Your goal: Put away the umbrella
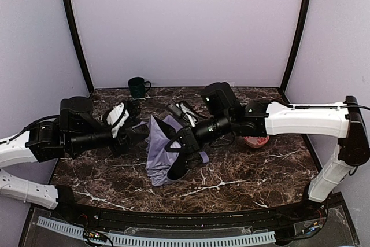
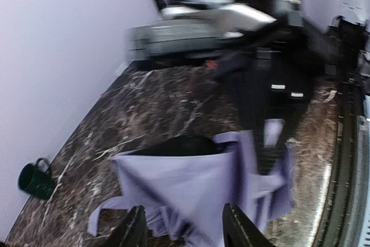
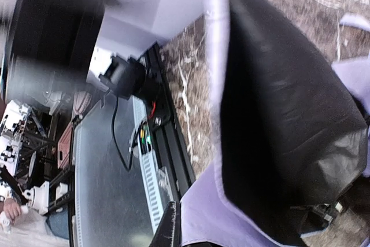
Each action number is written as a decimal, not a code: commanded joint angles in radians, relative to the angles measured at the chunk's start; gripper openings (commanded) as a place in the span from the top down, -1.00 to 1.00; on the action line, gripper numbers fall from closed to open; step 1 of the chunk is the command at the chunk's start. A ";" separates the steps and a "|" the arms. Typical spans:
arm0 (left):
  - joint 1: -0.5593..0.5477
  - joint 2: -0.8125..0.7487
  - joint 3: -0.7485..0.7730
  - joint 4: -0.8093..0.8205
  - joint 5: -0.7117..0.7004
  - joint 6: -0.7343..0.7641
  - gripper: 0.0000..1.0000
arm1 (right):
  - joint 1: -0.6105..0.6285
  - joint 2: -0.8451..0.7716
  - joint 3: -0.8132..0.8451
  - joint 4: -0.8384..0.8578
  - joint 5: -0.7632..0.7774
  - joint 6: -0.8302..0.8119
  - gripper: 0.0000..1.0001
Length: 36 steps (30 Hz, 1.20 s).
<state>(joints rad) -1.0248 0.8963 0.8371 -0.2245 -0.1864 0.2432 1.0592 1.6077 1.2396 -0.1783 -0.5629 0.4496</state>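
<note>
The umbrella (image 1: 158, 150) is a crumpled bundle of pale lavender fabric with black lining, on the marble table (image 1: 243, 172) left of centre. My right gripper (image 1: 178, 144) reaches in from the right and is shut on its fabric. In the right wrist view only one finger (image 3: 173, 228) shows, pressed against the lavender cloth (image 3: 231, 218) beside the black lining (image 3: 283, 125). My left gripper (image 2: 184, 231) comes from the left. Its jaws stand apart, with the edge of the umbrella (image 2: 191, 189) lying between and just beyond the two fingers (image 2: 134, 228).
A dark green mug (image 1: 137, 87) stands at the back left, also in the left wrist view as the mug (image 2: 36, 180). A red-patterned bowl (image 1: 255, 140) sits behind the right arm.
</note>
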 commanded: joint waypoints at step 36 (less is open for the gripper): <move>-0.166 0.250 -0.105 0.265 0.083 0.026 1.00 | -0.235 0.342 0.262 0.023 -0.048 -0.092 0.10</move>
<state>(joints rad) -1.1881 1.1812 0.7338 0.0036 -0.1520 0.2687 0.8318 1.8427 1.4403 -0.1425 -0.5568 0.4263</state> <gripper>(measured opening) 0.009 0.478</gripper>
